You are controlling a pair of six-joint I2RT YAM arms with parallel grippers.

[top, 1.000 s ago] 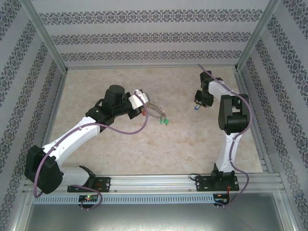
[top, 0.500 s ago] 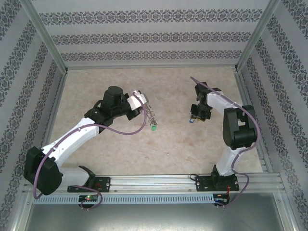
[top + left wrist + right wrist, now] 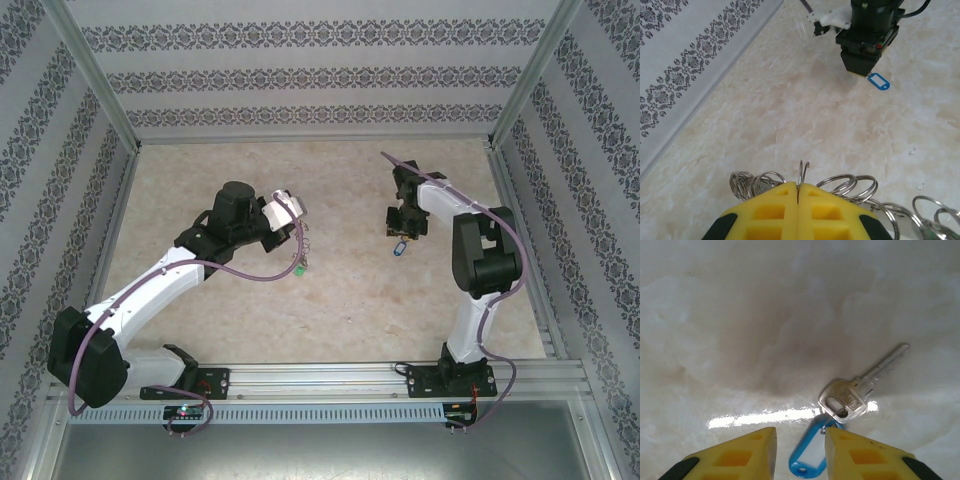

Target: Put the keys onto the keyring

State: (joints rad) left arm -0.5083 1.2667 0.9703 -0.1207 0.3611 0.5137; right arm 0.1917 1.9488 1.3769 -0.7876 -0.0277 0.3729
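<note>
Left hand (image 3: 798,186) is clenched tight, its yellow fingers (image 3: 775,205) pressed together on the thin wire of the keyring (image 3: 801,170). In the left wrist view the wire sticks up right at the seam between the fingertips. Small rings (image 3: 850,185) bunch on either side of the grip, and more lie at the lower right edge of that view. From above, the left hand (image 3: 288,212) is held over the middle-left of the table (image 3: 350,300), with the ring bundle hanging below it and a green tag (image 3: 298,270) at the bottom of the bundle. Cannot tell if the green tag touches the table.

Right hand (image 3: 800,432) is released, its fingers apart and gripping nothing. One silver key (image 3: 847,399) lies flat on the table just ahead of the fingertips, blade pointing away to the upper right. A blue tag (image 3: 810,460) hangs off the key's head by a small loop and lies in the gap between the two fingers. It looks free of both pads.

From above, the right hand (image 3: 398,228) points down at the right-middle of the table, with the blue tag (image 3: 400,248) just beside its tip. The left wrist view shows the right hand (image 3: 860,70) low over the table and the blue tag (image 3: 878,81) just beside it. The key is well apart from the keyring.
</note>
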